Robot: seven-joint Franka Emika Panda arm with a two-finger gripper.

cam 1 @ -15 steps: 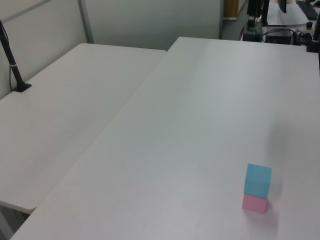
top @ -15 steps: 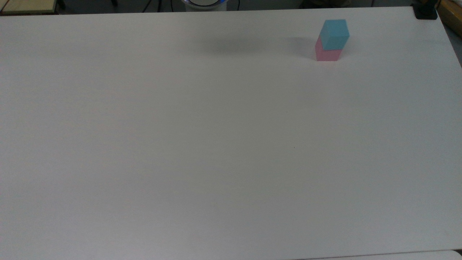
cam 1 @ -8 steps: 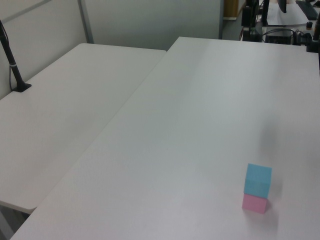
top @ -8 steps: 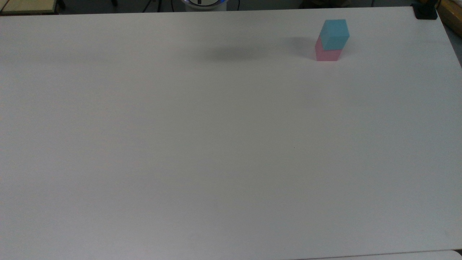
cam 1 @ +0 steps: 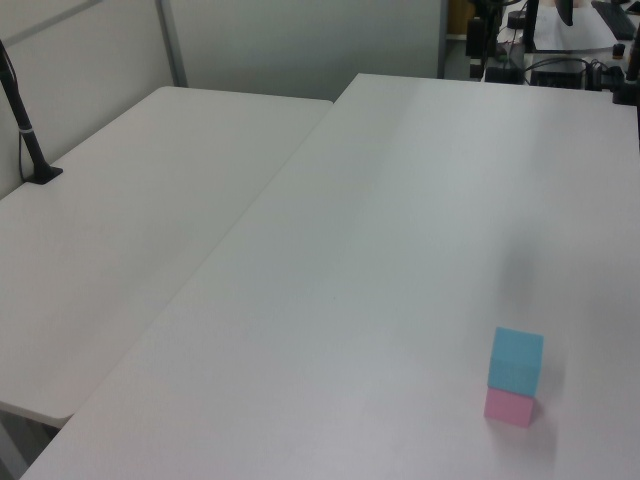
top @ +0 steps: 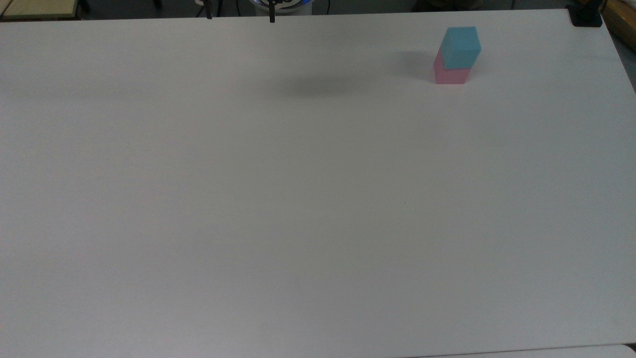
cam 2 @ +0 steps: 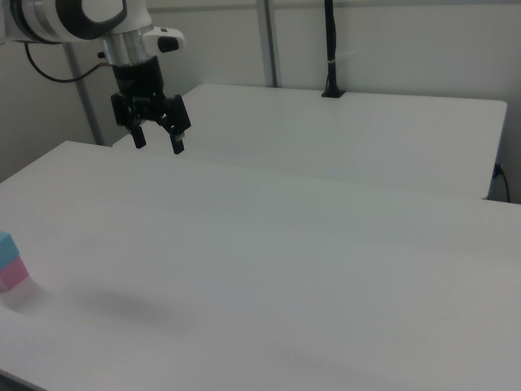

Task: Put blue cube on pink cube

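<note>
Blue cube stacked on pink cube, tool lifted clear with nothing in it.

Top view: the blue cube point(top: 461, 46) sits on the pink cube point(top: 450, 72) near the far right of the white desk point(top: 298, 199); two dark fingertips point(top: 272, 17) of the tool peek in at the top edge, well to the left of the stack.
Left view: the blue cube point(cam 1: 516, 359) rests squarely on the pink cube point(cam 1: 510, 407) at the lower right of the desk point(cam 1: 380, 280).
Right view: the tool point(cam 2: 157, 144) hangs above the desk point(cam 2: 285, 269), fingers spread apart and holding nothing; the blue cube point(cam 2: 7, 248) and pink cube point(cam 2: 12, 277) stand well below it, towards the right view's left edge.
</note>
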